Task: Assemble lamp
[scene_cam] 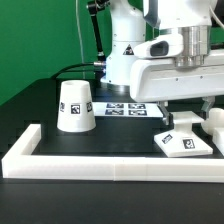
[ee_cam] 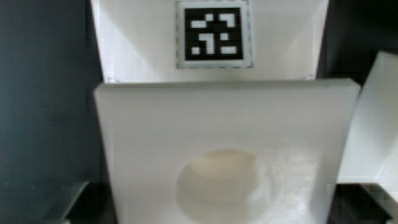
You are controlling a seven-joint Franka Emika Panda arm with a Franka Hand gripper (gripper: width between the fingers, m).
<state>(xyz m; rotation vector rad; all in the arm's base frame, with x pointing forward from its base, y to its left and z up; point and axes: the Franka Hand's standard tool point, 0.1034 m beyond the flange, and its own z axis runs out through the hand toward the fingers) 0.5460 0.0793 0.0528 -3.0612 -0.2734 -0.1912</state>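
The white lamp base [scene_cam: 186, 143] lies flat at the exterior view's right, with a tag on its near end. My gripper [scene_cam: 186, 127] is down on it. In the wrist view the base [ee_cam: 214, 110] fills the picture, with its tag at the far end and a round socket [ee_cam: 222, 182] near the gripper [ee_cam: 217, 206]. The dark fingertips [ee_cam: 64, 205] sit against both side edges of the base, shut on it. The cone shade [scene_cam: 77, 105] stands alone at the exterior view's left. A white rounded part, perhaps the bulb [scene_cam: 214, 119], is at the right edge, partly hidden.
A long white rail border [scene_cam: 100, 163] runs along the front and turns up at the left [scene_cam: 24, 143]. The marker board [scene_cam: 129, 108] lies behind, between the shade and the base. The robot's white body [scene_cam: 135, 60] stands at the back.
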